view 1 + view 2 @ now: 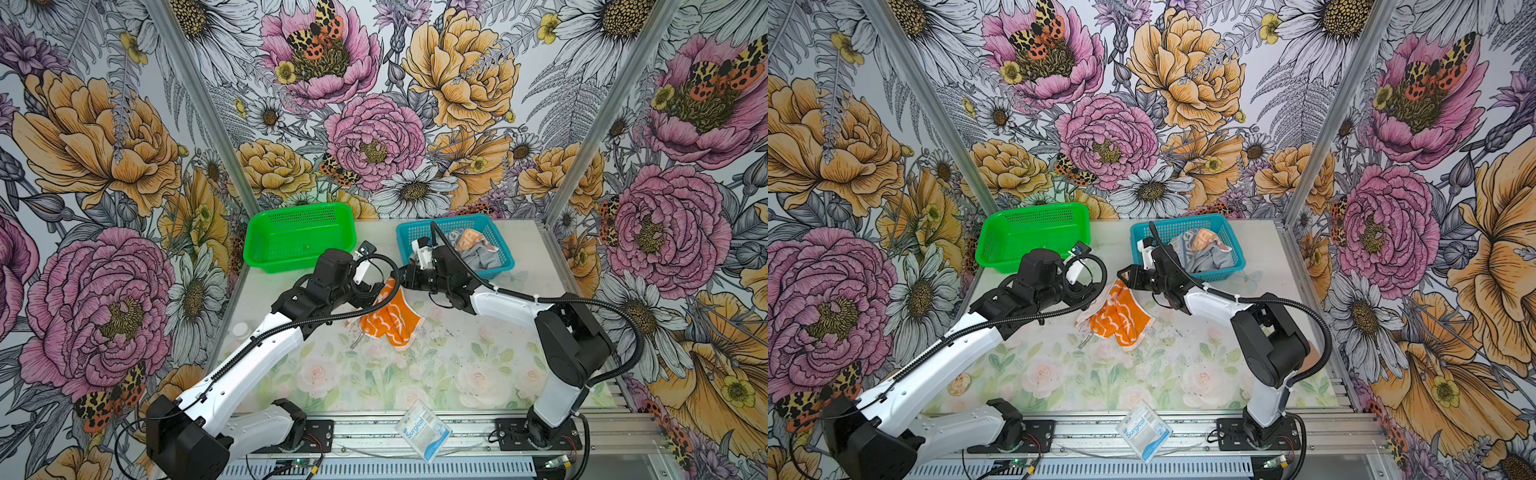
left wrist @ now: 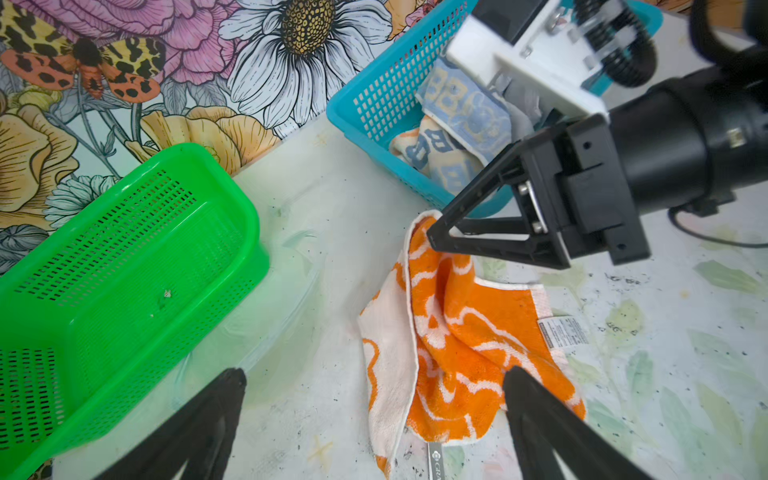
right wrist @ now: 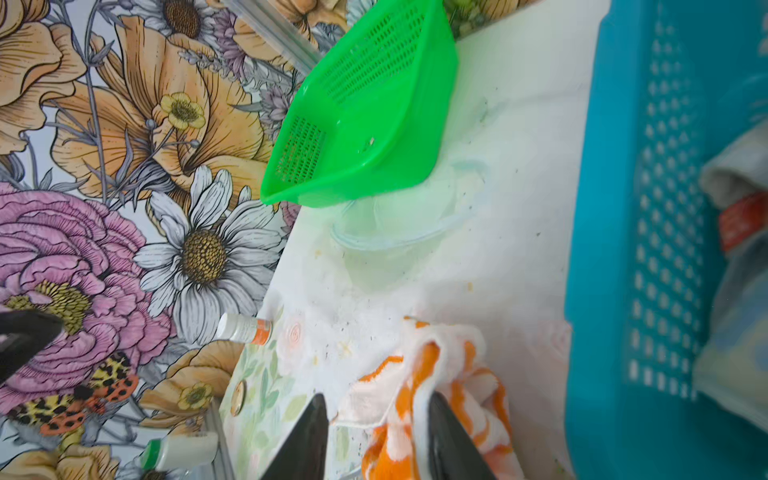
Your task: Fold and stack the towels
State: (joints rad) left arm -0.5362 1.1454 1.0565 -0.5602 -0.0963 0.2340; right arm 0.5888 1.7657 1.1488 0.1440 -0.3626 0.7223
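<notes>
Two end effectors meet over the orange-and-cream towel (image 1: 388, 322). The left end effector (image 2: 376, 374) has its jaws spread wide and holds nothing; one of its fingers (image 2: 540, 415) hangs above the cloth. The right end effector (image 3: 378, 399) has its jaws partly apart with a raised fold of that towel between them; whether they pinch it I cannot tell. The towel lies crumpled near the middle of the worktop (image 1: 457, 353), just in front of the blue basket (image 1: 440, 218). Inside that basket the lettered towel (image 1: 469, 239) and the grey towel (image 1: 482, 259) sit bunched together. A green basket (image 1: 299, 208) stands beside it, at the back left. A "Surgical" packet (image 1: 422, 430) lies at the worktop's front edge.
</notes>
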